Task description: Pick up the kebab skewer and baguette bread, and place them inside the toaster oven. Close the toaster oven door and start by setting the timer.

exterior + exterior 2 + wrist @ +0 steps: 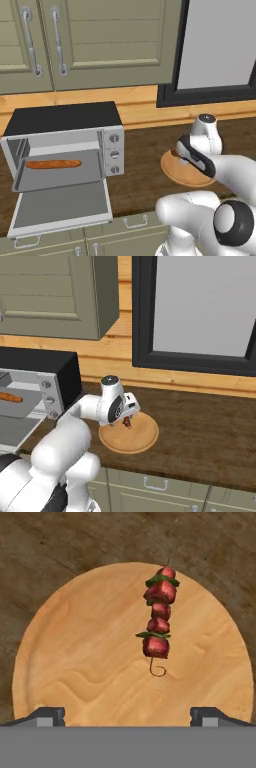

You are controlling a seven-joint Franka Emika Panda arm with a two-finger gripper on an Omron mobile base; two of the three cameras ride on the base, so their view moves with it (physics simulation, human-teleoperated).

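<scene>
Wooden plate (90,662) lies under your spread, empty fingers (128,716), but the kebab skewer (159,619) sits ahead, right of centre, so closing now could miss it.

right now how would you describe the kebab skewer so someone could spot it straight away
Start at the silver toaster oven on the dark counter, then look to its right for the round wooden plate. The kebab skewer lies alone on that plate: a thin stick strung with red chunks and green bits, unlike the plain orange-brown baguette bread inside the oven.
</scene>
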